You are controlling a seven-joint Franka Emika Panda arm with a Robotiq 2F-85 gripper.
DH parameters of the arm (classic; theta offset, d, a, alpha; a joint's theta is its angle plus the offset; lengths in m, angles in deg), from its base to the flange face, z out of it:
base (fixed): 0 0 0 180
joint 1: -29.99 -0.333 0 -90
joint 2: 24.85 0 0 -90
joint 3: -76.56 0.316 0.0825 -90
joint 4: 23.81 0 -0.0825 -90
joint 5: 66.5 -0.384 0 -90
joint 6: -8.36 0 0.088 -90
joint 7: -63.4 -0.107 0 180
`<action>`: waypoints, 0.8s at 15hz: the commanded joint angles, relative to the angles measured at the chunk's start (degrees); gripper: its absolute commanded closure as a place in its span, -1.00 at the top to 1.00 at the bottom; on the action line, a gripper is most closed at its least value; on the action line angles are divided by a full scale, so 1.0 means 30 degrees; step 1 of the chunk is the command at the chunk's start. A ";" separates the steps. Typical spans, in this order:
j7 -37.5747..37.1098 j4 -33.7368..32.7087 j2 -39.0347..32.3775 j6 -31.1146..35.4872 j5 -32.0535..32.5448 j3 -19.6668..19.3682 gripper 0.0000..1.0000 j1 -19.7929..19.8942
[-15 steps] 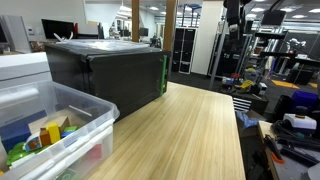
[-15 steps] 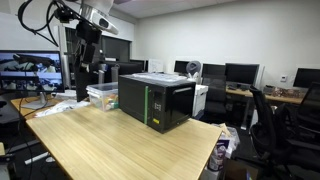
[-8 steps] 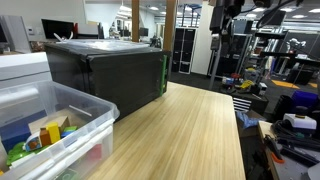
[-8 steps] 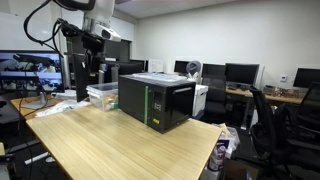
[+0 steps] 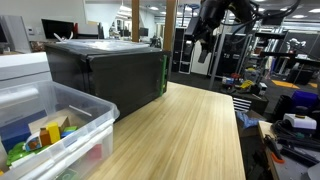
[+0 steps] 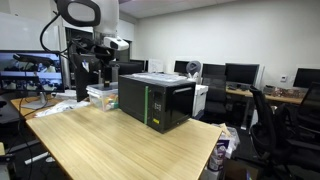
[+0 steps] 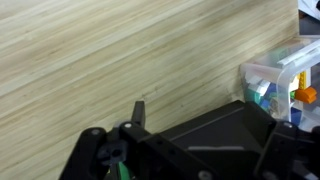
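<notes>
My gripper (image 5: 205,27) hangs high in the air above the wooden table (image 5: 190,130), over its far end and beside the black box (image 5: 110,75). It also shows in an exterior view (image 6: 100,62), above the clear bin (image 6: 100,95). In the wrist view the jaws (image 7: 215,120) stand wide apart with nothing between them. Below them lie the top of the black box (image 7: 225,135), the bare table (image 7: 100,50) and the clear plastic bin (image 7: 285,75) of small coloured toys. The box has a green strip down its front edge (image 6: 148,103).
The clear bin (image 5: 50,120) fills the near corner of the table next to a white box. Shelves, cables and tools (image 5: 285,110) crowd the space past the table's edge. Desks with monitors and office chairs (image 6: 265,100) stand behind.
The arm has swung down and across. My gripper has come lower and nearer the black box and the bin. Nothing on the table has moved.
</notes>
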 commanded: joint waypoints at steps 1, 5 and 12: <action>0.0397 -0.0863 -0.1344 0.0976 -0.0562 0.0146 1.00 -0.0019; 0.0750 -0.2145 -0.2662 0.1225 -0.0295 0.0206 1.00 0.0036; 0.1524 -0.4851 -0.5140 0.0721 0.0874 0.0252 1.00 0.0402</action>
